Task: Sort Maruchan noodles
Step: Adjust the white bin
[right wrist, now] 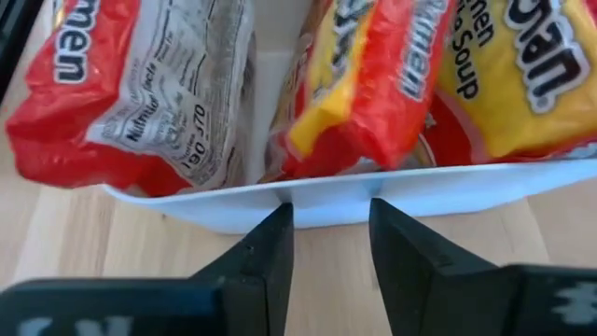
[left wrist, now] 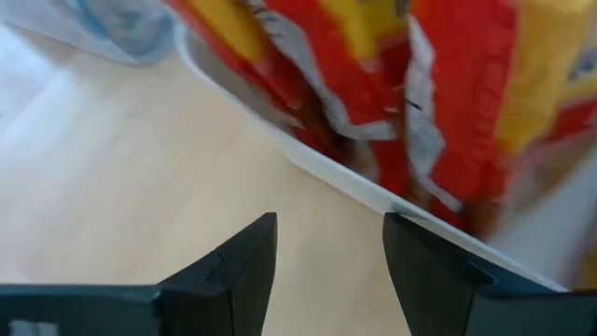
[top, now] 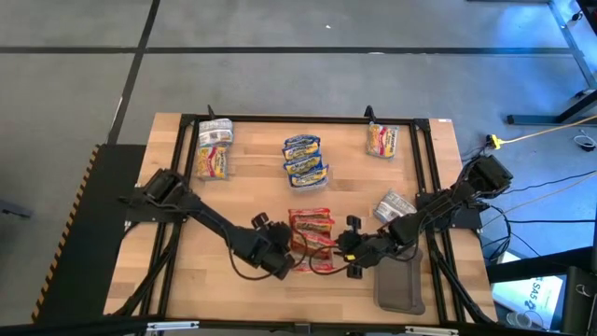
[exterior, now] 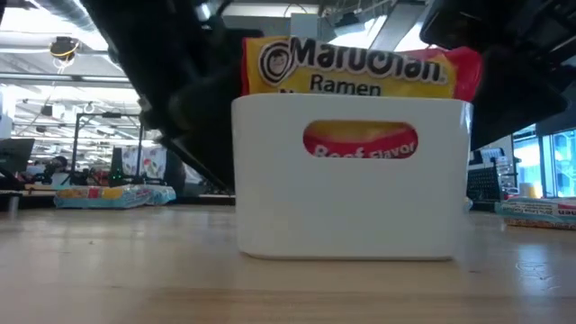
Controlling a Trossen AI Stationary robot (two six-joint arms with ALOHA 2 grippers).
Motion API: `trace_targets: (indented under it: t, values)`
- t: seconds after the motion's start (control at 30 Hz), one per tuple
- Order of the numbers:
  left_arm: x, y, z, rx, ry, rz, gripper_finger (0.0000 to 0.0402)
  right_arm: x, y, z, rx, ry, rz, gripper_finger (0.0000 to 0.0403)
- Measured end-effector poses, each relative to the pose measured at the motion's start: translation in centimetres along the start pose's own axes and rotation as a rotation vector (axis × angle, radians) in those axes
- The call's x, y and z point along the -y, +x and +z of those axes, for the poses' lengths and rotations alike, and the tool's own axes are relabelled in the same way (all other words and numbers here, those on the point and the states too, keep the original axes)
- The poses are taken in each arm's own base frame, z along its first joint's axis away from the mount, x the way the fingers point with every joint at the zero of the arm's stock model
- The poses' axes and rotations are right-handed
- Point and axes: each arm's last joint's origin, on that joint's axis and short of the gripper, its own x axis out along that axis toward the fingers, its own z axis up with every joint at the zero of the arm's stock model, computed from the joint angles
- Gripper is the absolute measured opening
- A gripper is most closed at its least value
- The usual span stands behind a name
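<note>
The red-orange packet (exterior: 360, 72) standing in the white tray (exterior: 353, 216), centre of the low view, reads "Maruchan Ramen"; "Beef Flavor" shows through the tray's handle slot. In the right wrist view, packets (right wrist: 149, 84) carry "Nutrition Facts", "190", "Soup".

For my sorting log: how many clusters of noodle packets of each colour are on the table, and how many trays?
Blue-yellow cluster: 1
Red-orange cluster: 1
Silver-grey and yellow clusters: 3
Trays, white tray and dark grey tray: 2
Total: 7
</note>
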Motion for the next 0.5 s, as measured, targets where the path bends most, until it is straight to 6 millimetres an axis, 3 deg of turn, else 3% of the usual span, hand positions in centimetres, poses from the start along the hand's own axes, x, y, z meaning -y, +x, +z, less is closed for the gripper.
trace_targets:
  t: [0.3, 0.4, 0.5]
  values:
    - [-0.9, 0.2, -0.4, -0.098, 0.029, 0.043, 0.0189, 0.2, -0.1, 0.1, 0.012, -0.003, -0.031, 0.0115]
    - [-1.1, -0.9, -0.6, -0.113, 0.02, 0.053, 0.0189, 0.5, -0.2, 0.1, -0.009, 0.001, -0.03, 0.0115]
    - [-0.9, -2.8, -0.8, -0.098, 0.019, 0.005, 0.0189, 0.8, -1.5, 0.7, -0.056, 0.021, -0.012, 0.0115]
